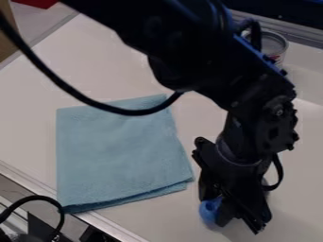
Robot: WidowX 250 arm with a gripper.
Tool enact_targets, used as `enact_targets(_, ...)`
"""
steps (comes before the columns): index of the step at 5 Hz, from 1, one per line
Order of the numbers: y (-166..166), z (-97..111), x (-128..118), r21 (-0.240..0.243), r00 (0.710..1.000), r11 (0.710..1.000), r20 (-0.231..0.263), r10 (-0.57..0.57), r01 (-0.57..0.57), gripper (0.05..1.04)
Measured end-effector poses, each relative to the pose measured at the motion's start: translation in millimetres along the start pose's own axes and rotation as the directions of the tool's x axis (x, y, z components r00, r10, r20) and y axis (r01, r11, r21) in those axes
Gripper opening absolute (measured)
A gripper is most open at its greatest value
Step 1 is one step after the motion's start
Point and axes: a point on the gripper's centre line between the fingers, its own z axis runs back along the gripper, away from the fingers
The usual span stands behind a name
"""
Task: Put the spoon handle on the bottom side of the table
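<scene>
Beside the folded light-blue cloth point(123, 151), a blue spoon handle point(208, 211) shows against the black gripper's point(241, 225) lower end, on its cloth-facing side. Its visible end is rounded, with a dark hollow. Whether it is gripped, I cannot tell.

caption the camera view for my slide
Black robot hand low over a pale table, blue piece at its tip, folded cloth beside it.

- dim, soft light over the pale table point(95, 71), with a brighter patch at the right edge
- the black arm point(189, 52) sinks into near-black, detail lost
- small glints on its joints
- faint, soft-edged shadow at lower right
</scene>
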Motion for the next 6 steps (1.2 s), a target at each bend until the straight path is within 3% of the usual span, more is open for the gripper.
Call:
enact_targets(1,-1,-2,2,0.003,0.991,0.992,0.027,0.13,-0.13,0.361)
enact_targets(2,6,-3,6,-0.031,0.967,0.968,0.037,0.252,-0.251,0.361)
enact_targets(3,13,-5,9,-0.104,0.931,0.929,0.048,0.363,-0.356,0.361)
enact_targets(4,15,-5,13,-0.116,0.905,0.903,0.058,0.422,-0.414,0.361)
enact_targets(5,17,-7,12,-0.086,0.905,0.901,-0.002,0.426,-0.425,0.428)
enact_targets(6,16,-7,13,-0.045,0.92,0.919,-0.037,0.39,-0.392,0.727)
